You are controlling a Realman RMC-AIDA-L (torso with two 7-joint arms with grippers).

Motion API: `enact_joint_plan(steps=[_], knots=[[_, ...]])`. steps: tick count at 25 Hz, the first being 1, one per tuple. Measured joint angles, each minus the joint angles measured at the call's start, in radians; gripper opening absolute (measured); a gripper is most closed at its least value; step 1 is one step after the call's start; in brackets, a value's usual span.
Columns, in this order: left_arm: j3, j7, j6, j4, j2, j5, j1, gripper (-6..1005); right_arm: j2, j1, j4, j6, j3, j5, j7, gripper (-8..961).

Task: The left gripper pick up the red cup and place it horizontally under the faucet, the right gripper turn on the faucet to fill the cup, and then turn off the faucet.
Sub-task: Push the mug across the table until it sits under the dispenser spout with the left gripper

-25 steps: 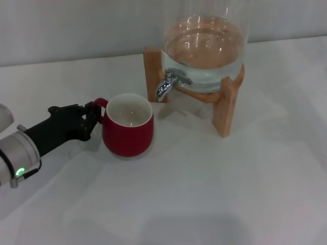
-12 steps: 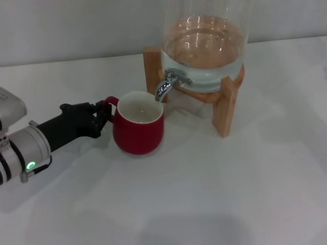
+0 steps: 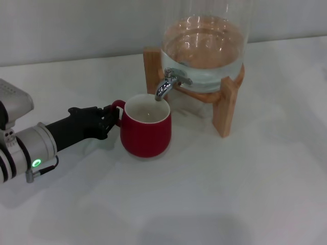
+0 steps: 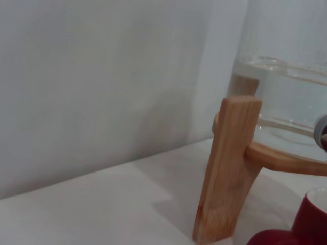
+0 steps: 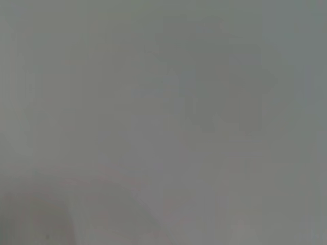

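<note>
The red cup (image 3: pixel 147 130) stands upright on the white table, its white inside showing, with its rim under the spout of the chrome faucet (image 3: pixel 166 84). The faucet is fitted to a clear glass dispenser (image 3: pixel 204 46) on a wooden stand (image 3: pixel 228 104). My left gripper (image 3: pixel 111 119) is shut on the cup's red loop handle, reaching in from the left. In the left wrist view the cup's edge (image 4: pixel 312 219) shows beside a stand leg (image 4: pixel 225 173). My right gripper is out of view.
The dispenser holds water partway up. A grey wall (image 3: pixel 76 25) runs behind the table. The right wrist view shows only a plain grey surface.
My left gripper has slid the cup to the right, from beside the faucet to under its spout. The handle stays held.
</note>
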Motion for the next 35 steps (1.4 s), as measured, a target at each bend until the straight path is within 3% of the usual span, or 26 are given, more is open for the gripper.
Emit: enact_joint_plan(steps=[17,35], knots=[[0.093,-0.025,0.094,0.007,-0.003,0.000,-0.037,126,0.000,-0.008,0.000,0.003,0.002,0.012,0.000,721],[0.103,0.001,0.124,0.007,-0.012,-0.008,-0.064,110,0.000,-0.005,-0.003,0.003,0.002,0.013,-0.001,720]])
